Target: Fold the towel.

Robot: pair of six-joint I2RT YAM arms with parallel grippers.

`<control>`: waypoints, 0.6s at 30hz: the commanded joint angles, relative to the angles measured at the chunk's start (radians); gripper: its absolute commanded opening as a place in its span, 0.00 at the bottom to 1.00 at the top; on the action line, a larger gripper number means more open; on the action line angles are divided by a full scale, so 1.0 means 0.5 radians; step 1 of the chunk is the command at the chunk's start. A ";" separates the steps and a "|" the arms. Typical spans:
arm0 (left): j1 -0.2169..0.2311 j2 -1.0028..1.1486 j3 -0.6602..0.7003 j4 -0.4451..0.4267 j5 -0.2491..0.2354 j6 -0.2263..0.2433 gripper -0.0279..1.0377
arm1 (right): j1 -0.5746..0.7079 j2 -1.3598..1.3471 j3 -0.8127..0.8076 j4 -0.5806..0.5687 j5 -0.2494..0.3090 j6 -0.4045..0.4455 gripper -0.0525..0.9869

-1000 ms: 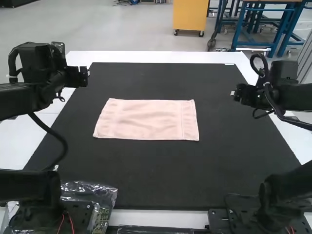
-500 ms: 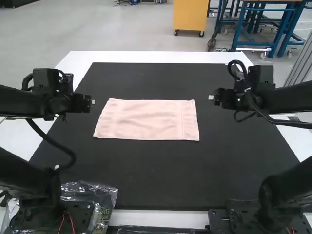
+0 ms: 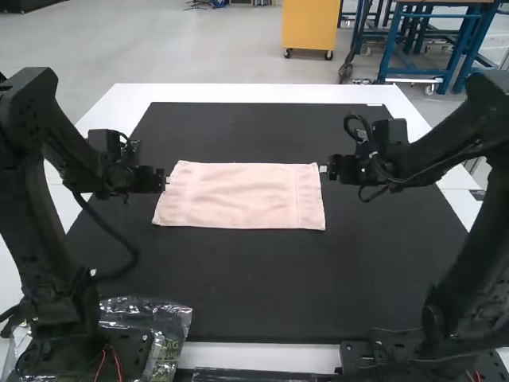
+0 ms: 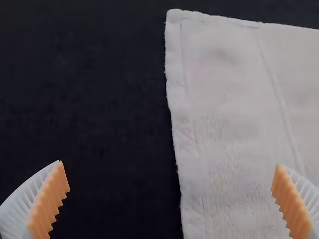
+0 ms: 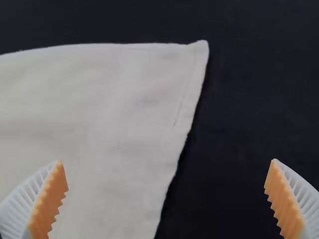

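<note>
- Pink towel (image 3: 238, 195) lies spread flat on the black mat (image 3: 254, 294), mid-width & a bit toward the far side; can't tell no. of layers.
- Its long sides run L-R, the near one slightly longer; a seam (image 3: 297, 195) runs near-to-far close to its R end.
- Mat sits on the white bench (image 3: 238, 93), bench top showing past its edges.
- L arm (image 3: 28, 207) stands at the L side, its pincer (image 3: 167, 183) at the towel's L end, toward the far L corner.
- In the L wrist view that pincer (image 4: 168, 189) is spread wide w/ nothing btwn its pads (image 4: 50, 201): one finger over the towel, the other over bare mat, the towel's stitched edge (image 4: 174, 89) running btwn them.
- R arm (image 3: 477, 239) stands opp., its pincer (image 3: 322, 169) by the far R corner.
- In the R wrist view that one's spread wide too, nothing pinched; again one finger's over cloth & the other over mat, the towel corner (image 5: 201, 47) ahead of the gap.
- Both pincers: white ribbed fingers w/ orange pads facing each other; can't tell exact ht. above the cloth.
- Clear plastic bag (image 3: 171, 318), crumpled, is beside the L arm's base, at the mat's near L corner.
- Black cable (image 3: 119, 239) loops down from the L arm's wrist.
</note>
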 commanded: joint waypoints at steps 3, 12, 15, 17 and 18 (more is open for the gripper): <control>-0.022 0.233 0.228 0.017 0.034 0.089 0.93 | 0.021 0.187 0.133 0.085 -0.005 -0.052 0.92; -0.083 0.423 0.473 0.033 0.025 0.114 0.93 | 0.030 0.469 0.333 0.128 -0.015 -0.101 0.92; -0.104 0.463 0.550 0.023 0.025 0.114 0.93 | 0.033 0.549 0.412 0.128 -0.015 -0.101 0.92; -0.111 0.490 0.596 0.014 0.022 0.114 0.93 | 0.045 0.598 0.464 0.122 -0.018 -0.101 0.92; -0.111 0.506 0.617 0.005 0.016 0.114 0.93 | 0.048 0.619 0.486 0.122 -0.015 -0.101 0.92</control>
